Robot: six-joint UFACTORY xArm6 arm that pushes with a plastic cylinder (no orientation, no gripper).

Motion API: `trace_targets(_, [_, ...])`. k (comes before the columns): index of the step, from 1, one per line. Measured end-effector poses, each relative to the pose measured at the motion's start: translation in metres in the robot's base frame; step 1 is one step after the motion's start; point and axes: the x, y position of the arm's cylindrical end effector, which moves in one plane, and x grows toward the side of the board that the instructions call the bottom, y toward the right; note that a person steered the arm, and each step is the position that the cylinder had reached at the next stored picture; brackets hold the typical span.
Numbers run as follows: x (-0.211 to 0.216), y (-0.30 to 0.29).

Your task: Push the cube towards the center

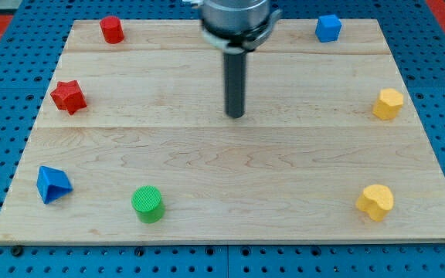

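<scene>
The blue cube sits near the board's top right corner. My tip rests on the wooden board near its middle, a little above centre. The cube lies well to the right of the tip and further toward the view's top. The tip touches no block.
A red cylinder-like block sits at top left, a red star at the left edge, a blue triangular block at bottom left, a green cylinder at the bottom, a yellow hexagonal block at the right, a yellow heart-like block at bottom right.
</scene>
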Motion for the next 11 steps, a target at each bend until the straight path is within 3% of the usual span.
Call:
trace_targets(3, [-0.141,0.201])
trace_targets(4, [-0.175,0.224])
trace_targets(6, [-0.208,0.166])
trace_targets(8, [-0.197,0.157])
trace_targets(10, [-0.136,0.074])
trace_targets(11, [-0.134,0.111])
